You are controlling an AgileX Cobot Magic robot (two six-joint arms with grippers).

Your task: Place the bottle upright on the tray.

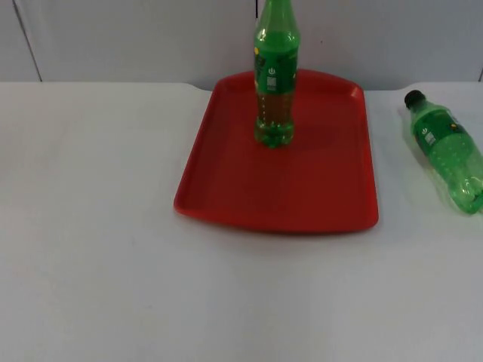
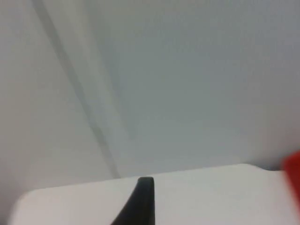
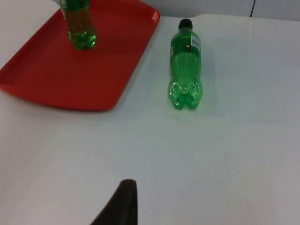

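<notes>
Table (image 1: 98, 249) white, partition (image 1: 136, 38) grey; state of either hand: cannot tell.

1 green bottle (image 1: 274, 75) upright on red tray (image 1: 226, 188) (another (image 1: 447, 149) lying beside)

No legible text, brand or number anywhere. Label on upright bottle (image 1: 274, 75): white marks only, unreadable. Label on lying bottle (image 1: 447, 148): small white and yellow patches (image 3: 193, 44), likewise unreadable.
</notes>
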